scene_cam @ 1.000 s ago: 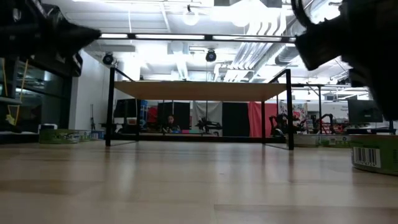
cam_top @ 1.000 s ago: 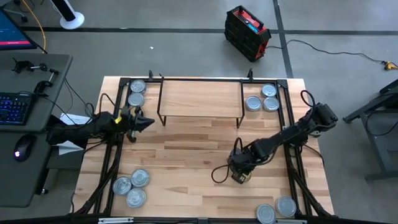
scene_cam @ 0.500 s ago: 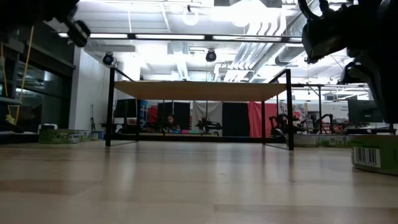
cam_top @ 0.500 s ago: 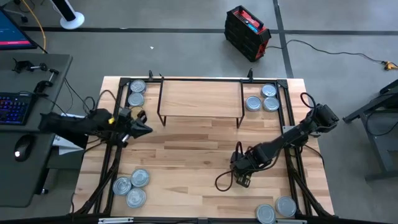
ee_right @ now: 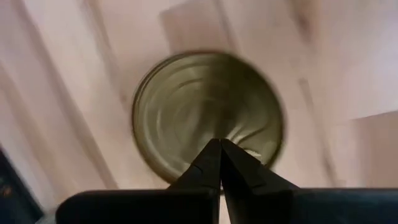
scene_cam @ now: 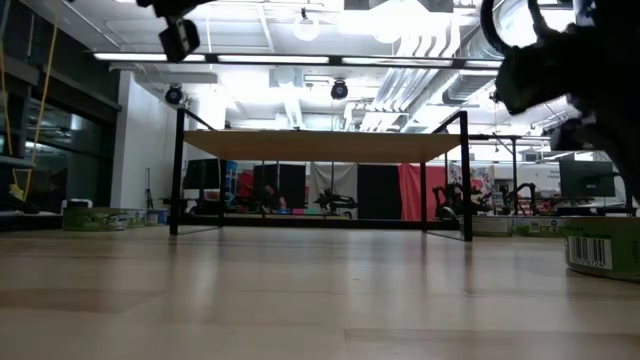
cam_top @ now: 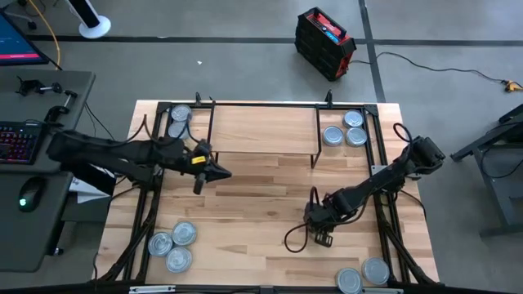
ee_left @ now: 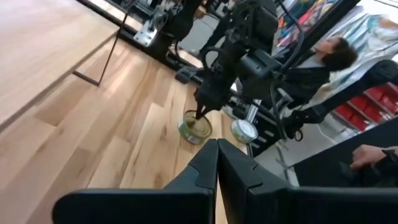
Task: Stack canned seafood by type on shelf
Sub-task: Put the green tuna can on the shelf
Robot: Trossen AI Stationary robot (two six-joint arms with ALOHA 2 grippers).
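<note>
- right gripper (cam_top: 321, 239), lower right of centre in high view, jaws fully closed, holding nothing, tips over the gold tin (ee_right: 208, 115)
- left gripper (cam_top: 226, 173), jaws closed, empty, just below the shelf (cam_top: 263, 129)
- silver tins (cam_top: 344, 131) grouped at the table (cam_top: 245, 212) corners
- only a barcode readable, on a tin (scene_cam: 601, 244), low view right edge

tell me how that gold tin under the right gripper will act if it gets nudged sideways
The gold tin lies flat on the table, low and wide, so it will probably slide, not tip or roll. Its ridged metal lid looks stiff and smooth; the shut right gripper poised at it might skid off.
</note>
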